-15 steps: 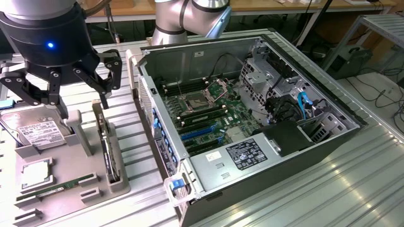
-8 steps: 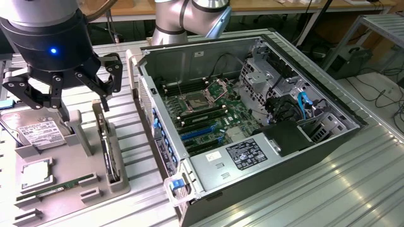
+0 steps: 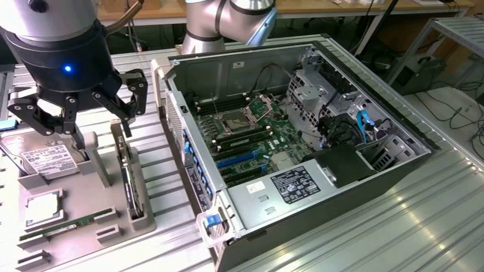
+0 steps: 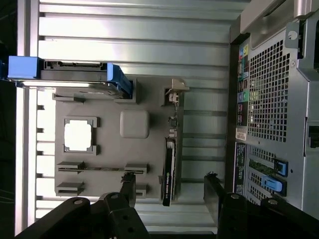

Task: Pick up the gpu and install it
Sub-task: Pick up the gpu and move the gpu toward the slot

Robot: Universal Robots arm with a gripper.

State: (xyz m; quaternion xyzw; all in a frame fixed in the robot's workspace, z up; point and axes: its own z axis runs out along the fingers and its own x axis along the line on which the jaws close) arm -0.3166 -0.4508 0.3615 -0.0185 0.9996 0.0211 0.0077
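Exterior view: end effector (image 3: 81, 122), fingers spread wide and grasping nothing, hangs over the grey tray (image 3: 90, 195). The gpu (image 3: 134, 187), a thin dark card seen edge-on, stands on its long edge in the tray slot nearest the case. Its long axis runs parallel to the case wall. Open computer case (image 3: 302, 141) sits on the desk (image 3: 423, 226).

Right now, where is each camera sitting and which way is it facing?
Exterior view: off the arm, raised, looking down at an angle on the open computer case and parts tray; the arm and open gripper show.
Wrist view: on the wrist, looking down at the gpu standing on edge in the parts tray; gripper fingers show.
Shared: gripper, gpu, parts tray, computer case.
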